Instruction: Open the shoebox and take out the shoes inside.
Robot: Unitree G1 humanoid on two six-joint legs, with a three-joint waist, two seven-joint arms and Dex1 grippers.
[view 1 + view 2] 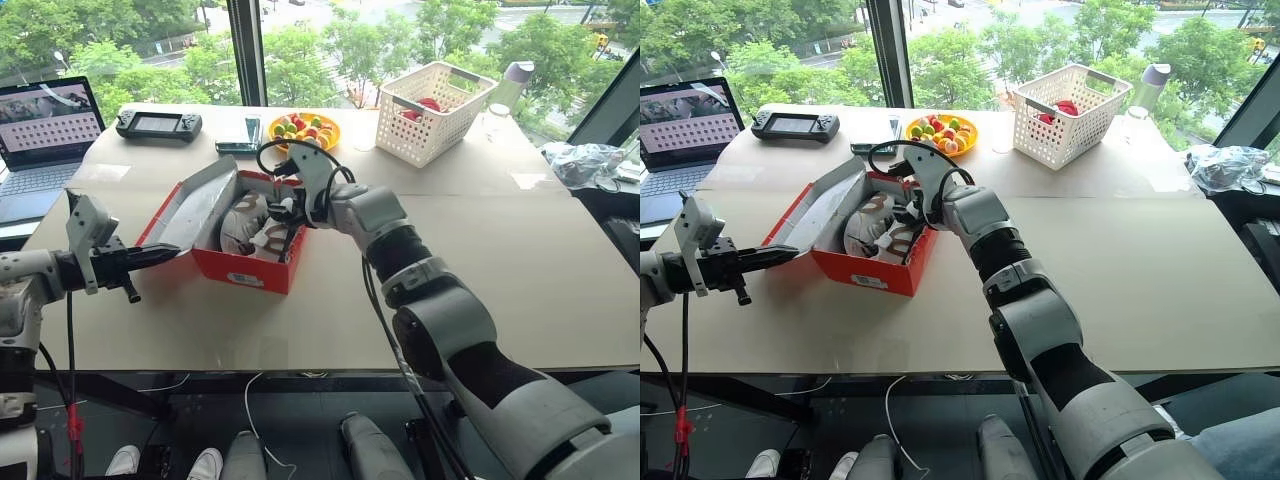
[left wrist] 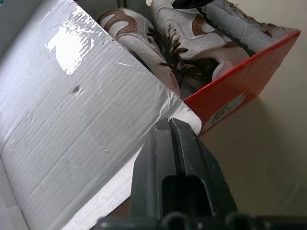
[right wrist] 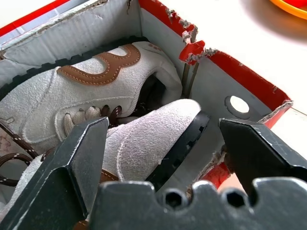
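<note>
While the lid is propped up and back on its hinge, the shoebox (image 1: 240,245) sits open near the middle of the worktop (image 1: 520,260), its red front wall toward the robot and the pale grey underside of the lid (image 2: 81,120) facing up. The shoes (image 1: 250,228) lie inside, side by side, white-grey with tan patches and dark laces; neither is out yet.

The right hand (image 3: 163,143) hovers just over the box with its fingers spread wide, straddling the toe of the nearer shoe (image 3: 153,139), not yet pressing it. Its arm reaches forward and across, wrist bent so the hand points down into the box. The left hand (image 1: 165,255) has its fingers pressed together, the tips at the free edge of the lid, apparently holding it open; whether the lid's edge is pinched between them I cannot tell. That arm stretches in roughly level from the left.

What could go wrong, as I judge it: the shoes are packed close, so a grip on the toe alone may slip, or drag the second shoe along by tangled laces. The torn corner (image 3: 192,50) of the box beside the hand could catch a finger. If the left hand lets the lid slip, it would fall onto the right wrist.

Behind the box stand a white basket (image 1: 432,112), a plate of fruit (image 1: 305,130), a handheld console (image 1: 158,125) and a laptop (image 1: 45,135).
</note>
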